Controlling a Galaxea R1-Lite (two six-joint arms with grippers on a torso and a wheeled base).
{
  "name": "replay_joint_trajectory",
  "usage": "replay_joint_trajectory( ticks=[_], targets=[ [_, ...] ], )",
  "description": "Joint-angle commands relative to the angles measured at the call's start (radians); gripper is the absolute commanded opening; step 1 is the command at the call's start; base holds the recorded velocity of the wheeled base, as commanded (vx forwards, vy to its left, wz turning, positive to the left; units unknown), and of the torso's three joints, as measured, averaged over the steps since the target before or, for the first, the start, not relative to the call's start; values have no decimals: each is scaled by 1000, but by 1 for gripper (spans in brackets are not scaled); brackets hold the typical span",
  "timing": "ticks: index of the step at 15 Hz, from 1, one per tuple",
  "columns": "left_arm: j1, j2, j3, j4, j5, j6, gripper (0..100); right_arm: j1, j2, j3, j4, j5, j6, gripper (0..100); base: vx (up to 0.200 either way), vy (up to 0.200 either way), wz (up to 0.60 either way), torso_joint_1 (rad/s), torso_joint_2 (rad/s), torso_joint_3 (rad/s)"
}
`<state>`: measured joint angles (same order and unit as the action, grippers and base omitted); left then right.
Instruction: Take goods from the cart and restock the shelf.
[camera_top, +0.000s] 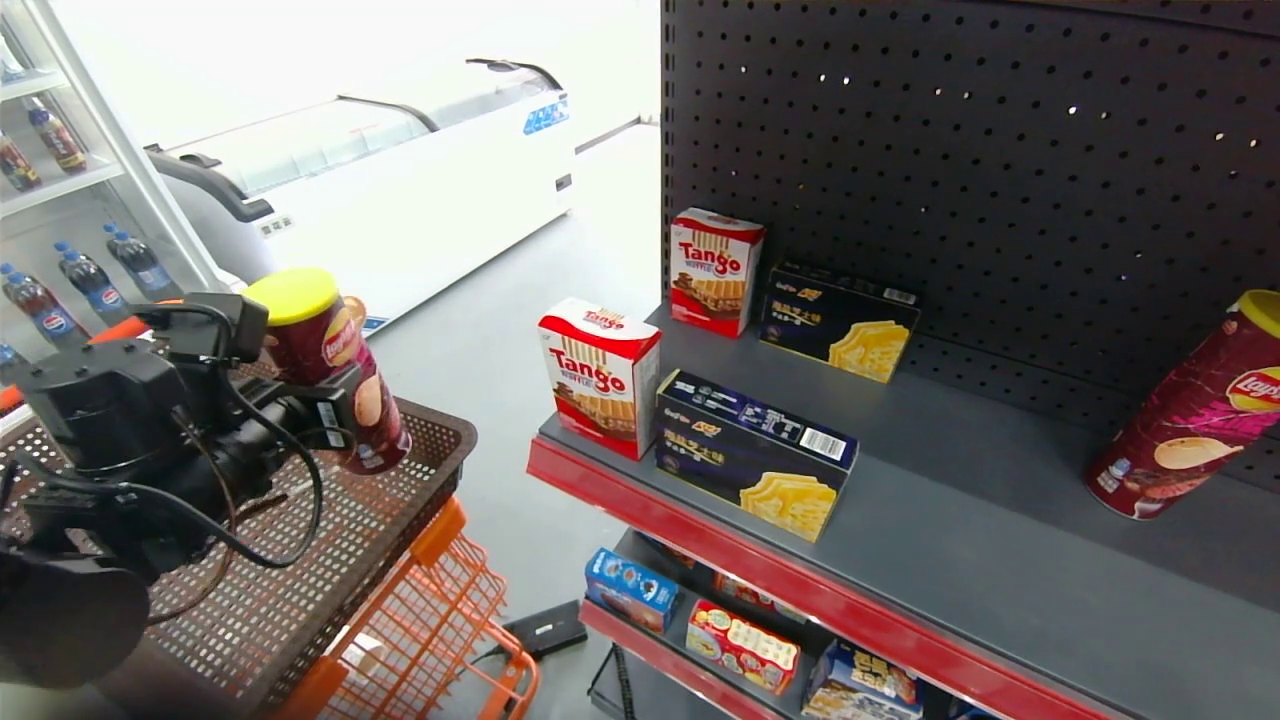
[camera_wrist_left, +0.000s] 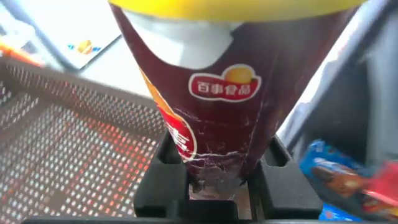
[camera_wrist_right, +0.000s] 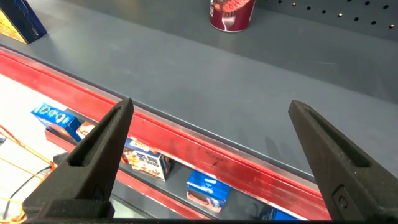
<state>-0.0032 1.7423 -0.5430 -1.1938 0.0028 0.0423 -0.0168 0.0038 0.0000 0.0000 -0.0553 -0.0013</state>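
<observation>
At the far left the left gripper (camera_top: 345, 420) is clamped on a can (camera_top: 320, 340), a tall maroon tube with a yellow lid. The can hangs in the air over the cart (camera_top: 440, 430), clear of its perforated basket and tilted, with the lid leaning back toward the arm. In the left wrist view the two fingers (camera_wrist_left: 168, 171) press flat on opposite sides of the tube, around the middle of its body.

The can is likely light and fairly stiff, a card tube that would dent under a hard squeeze, and its contents break easily. Its glossy skin looks slippery, so a moderate, even squeeze suits it better than a tight pinch. The round wall, not the lid, is the place to hold. A grip this near the middle probably holds the can fairly steady. It should be set down base first and gently.

Further right, the shelf (camera_top: 980, 540) carries two wafer boxes (camera_top: 598, 378) and two dark boxes (camera_top: 755, 455) at its left end. Bare grey board stretches beyond them. At the far right a second can (camera_top: 1190, 410) stands on the shelf, near the pegboard back.

The right gripper (camera_wrist_right: 210, 115) hangs above the shelf's red front edge with its jaws spread wide and nothing between them.
</observation>
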Motion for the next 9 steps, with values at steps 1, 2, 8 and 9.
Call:
replay_joint_trajectory(
  ticks=[1, 2, 8, 9],
  targets=[
    [-49, -188, 26, 28, -17, 1, 0, 0, 1, 0, 0, 0, 0, 100, 0, 0, 0, 0, 0, 0],
    [-80, -239, 21, 53, -17, 1, 0, 0, 1, 0, 0, 0, 0, 100, 0, 0, 0, 0, 0, 0],
    [-219, -383, 147, 207, -104, -4, 0, 0, 1, 0, 0, 0, 0, 100, 0, 0, 0, 0, 0, 0],
    [-230, -383, 144, 200, -125, -1, 0, 0, 1, 0, 0, 0, 0, 100, 0, 0, 0, 0, 0, 0]
  ],
)
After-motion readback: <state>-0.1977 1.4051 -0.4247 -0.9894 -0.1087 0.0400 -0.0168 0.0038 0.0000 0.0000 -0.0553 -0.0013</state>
